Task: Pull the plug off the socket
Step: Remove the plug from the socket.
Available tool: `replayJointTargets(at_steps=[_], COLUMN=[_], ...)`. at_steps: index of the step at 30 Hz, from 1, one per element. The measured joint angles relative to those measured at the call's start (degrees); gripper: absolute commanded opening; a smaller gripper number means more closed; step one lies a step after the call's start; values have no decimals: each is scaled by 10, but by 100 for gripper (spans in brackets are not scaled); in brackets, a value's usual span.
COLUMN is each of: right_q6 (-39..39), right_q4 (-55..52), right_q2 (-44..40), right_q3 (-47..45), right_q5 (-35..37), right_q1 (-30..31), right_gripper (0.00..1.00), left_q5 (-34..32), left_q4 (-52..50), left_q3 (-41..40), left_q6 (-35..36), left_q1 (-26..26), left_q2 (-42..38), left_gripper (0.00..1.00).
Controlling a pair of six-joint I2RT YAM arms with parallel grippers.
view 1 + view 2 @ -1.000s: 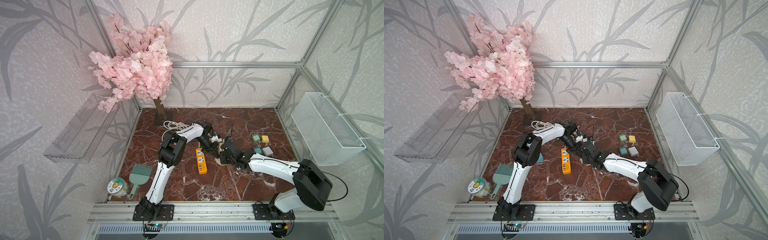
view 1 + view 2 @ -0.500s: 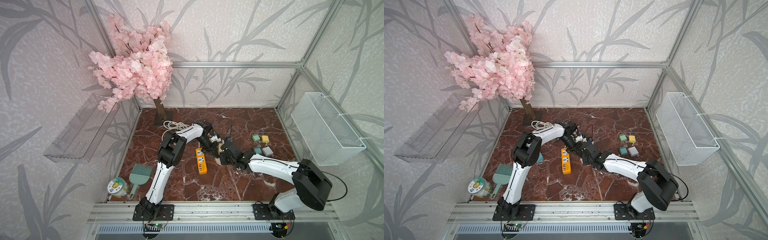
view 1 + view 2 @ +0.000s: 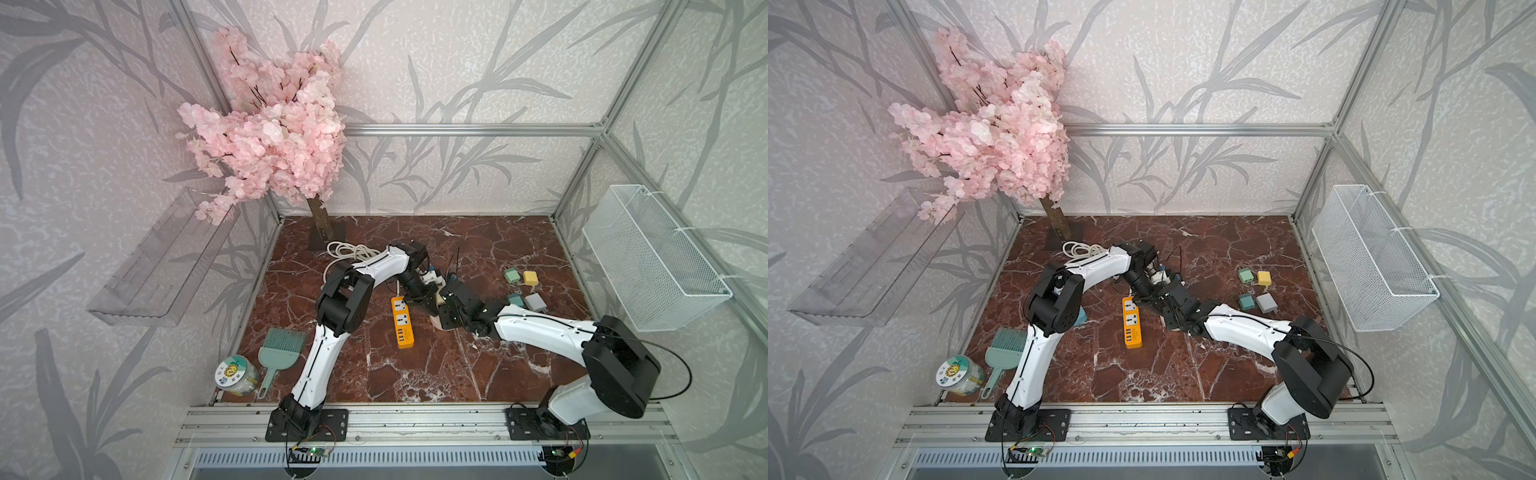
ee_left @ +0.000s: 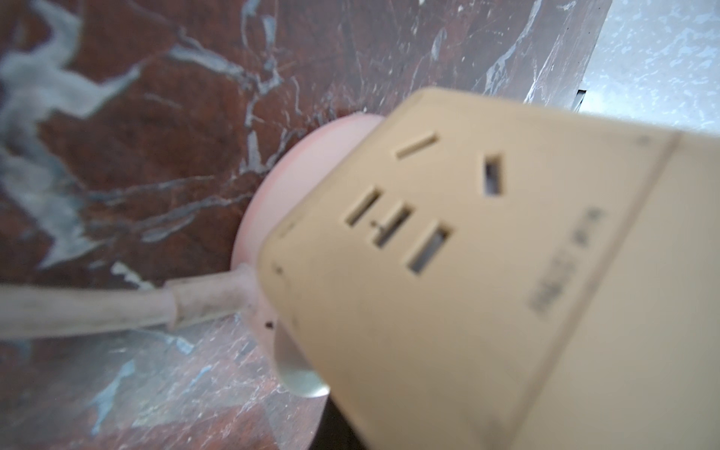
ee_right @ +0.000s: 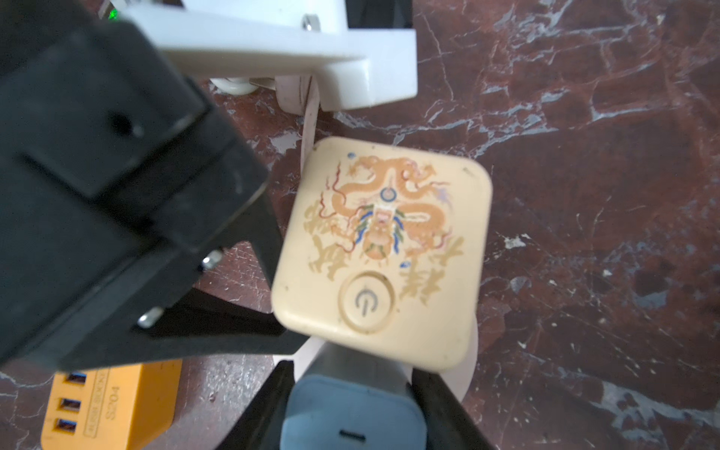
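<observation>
Pull not yet complete: the right gripper [image 5: 352,395] pinches the blue plug [image 5: 350,417], apparently still seated in the cream socket [image 5: 385,241] at 3 o'clock of the orange power strip [image 3: 402,321], while the left gripper [image 3: 430,305], pressed together, braces the socket's side.

Framed cell, leaf-print walls [image 3: 457,62].
Red-brown marble floor [image 3: 415,374]; pink blossom tree [image 3: 270,137] back corner; clear shelf [image 3: 158,270] and white wire basket [image 3: 652,257] on opposite side walls.
</observation>
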Motion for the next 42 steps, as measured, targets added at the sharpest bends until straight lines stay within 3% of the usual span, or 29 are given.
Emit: replayJointTargets(at_steps=[8, 13, 24, 29, 42], right_q6=[-7, -17, 6, 17, -10], right_q4=[109, 119, -40, -52, 71], right_q2=[-58, -61, 21, 25, -84], right_q3=[-103, -108, 38, 45, -105], right_q5=[31, 38, -1, -11, -9], right_q1=[26, 28, 2, 0, 13], right_gripper=[0, 0, 0, 0, 0], left_q5=[-16, -22, -41, -45, -41], left_q4=[-15, -20, -22, -22, -34], left_q3=[5, 8, 11, 11, 11], left_q6=[-6, -6, -6, -6, -5], left_q1=[-12, -14, -14, -12, -30], left_q2=[0, 0, -5, -5, -4], left_gripper=[0, 0, 0, 0, 0])
